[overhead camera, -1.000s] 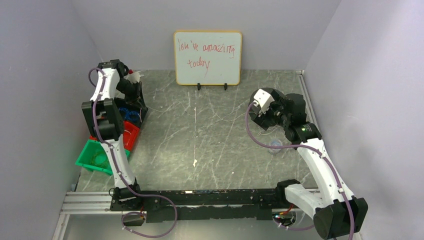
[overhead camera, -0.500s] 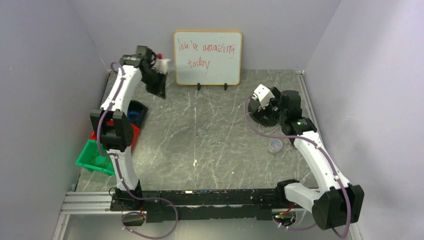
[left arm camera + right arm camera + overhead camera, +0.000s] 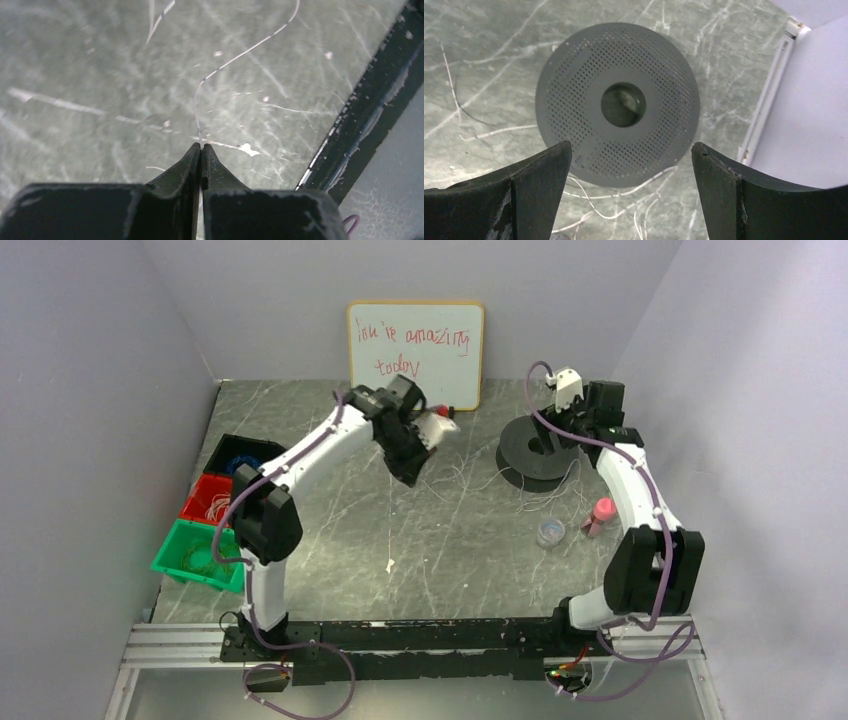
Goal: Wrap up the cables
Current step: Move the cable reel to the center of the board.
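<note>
Holds the left arm out from its base toward the middle of the table (image 3: 330, 540), elbow bent high and wrist tipped downward. Pinches the left gripper (image 3: 201, 150) tight, fingertips together on one thin strand of the cables (image 3: 222, 65) curving away across the table top. Holds the right arm up along the right wall, forearm steep, wrist folded over to aim down at a slant. Hangs the right gripper (image 3: 631, 146) spread wide, grasping nothing, directly above the black spool (image 3: 574, 100) lying flat near the back right. Shows more loose strands on the table in front of the spool and trailing toward the left gripper. Has a pink bottle (image 3: 601, 516) and small clear cap (image 3: 550, 532) just beside the right arm, a whiteboard (image 3: 415, 355) at the back, and black (image 3: 240, 452), red (image 3: 205, 502) and green bins (image 3: 190, 555) along the left edge.
</note>
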